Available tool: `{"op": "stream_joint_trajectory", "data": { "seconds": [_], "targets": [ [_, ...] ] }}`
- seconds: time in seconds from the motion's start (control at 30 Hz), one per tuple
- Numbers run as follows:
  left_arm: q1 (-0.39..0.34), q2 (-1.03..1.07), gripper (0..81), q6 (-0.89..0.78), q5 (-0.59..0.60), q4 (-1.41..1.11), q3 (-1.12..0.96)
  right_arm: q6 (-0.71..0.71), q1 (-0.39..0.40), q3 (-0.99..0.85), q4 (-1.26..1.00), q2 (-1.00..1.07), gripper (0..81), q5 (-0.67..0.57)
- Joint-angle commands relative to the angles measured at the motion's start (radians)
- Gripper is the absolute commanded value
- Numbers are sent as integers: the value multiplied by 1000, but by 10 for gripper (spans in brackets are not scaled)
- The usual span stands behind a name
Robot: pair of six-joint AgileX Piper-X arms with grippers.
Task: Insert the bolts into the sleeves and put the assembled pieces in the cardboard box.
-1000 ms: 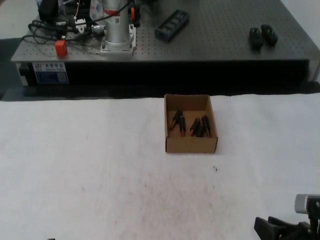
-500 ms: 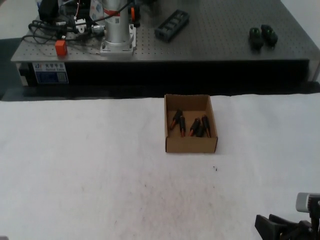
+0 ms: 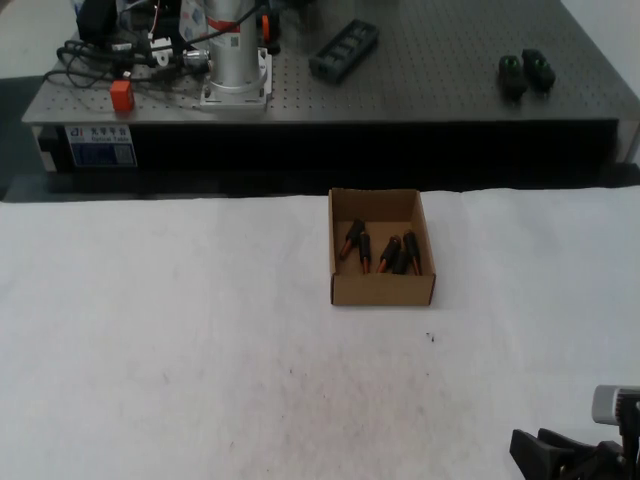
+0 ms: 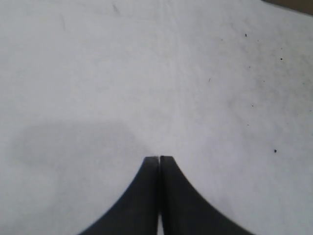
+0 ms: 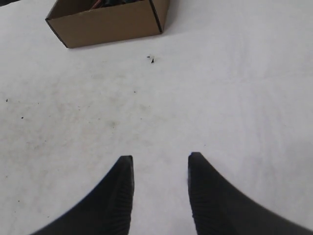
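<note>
At the left, the left gripper [image 4: 159, 157] hangs over the bare white cloth [image 4: 146, 73], its jaws pressed together on nothing. In the middle, the cardboard box [image 3: 381, 290] holds the assembled pieces [image 3: 385, 252], so I judge the work finished. At the right, the right gripper [image 5: 161, 156] rests well apart from the box, jaws apart and empty.

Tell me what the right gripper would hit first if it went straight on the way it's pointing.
Most likely the bare white cloth, since the right gripper seems tilted down at it. Kept level, its line runs toward the cardboard box, about at its near corner; depth is unclear.
</note>
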Motion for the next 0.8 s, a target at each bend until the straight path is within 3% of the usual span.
{"op": "stream_joint_trajectory", "data": {
  "seconds": [0.0, 0.4, 0.77],
  "targets": [
    [2, -6, 6, -18, -2, 10, 0, 1, -8, -9, -6, -15, 283, 4],
    [2, -19, 6, -18, -2, 10, 0, 1, -86, -9, 0, -389, 283, 4],
    [2, -79, 6, -18, -2, 3, 0, 1, -87, -9, 0, -516, 283, 4]
  ]
}}
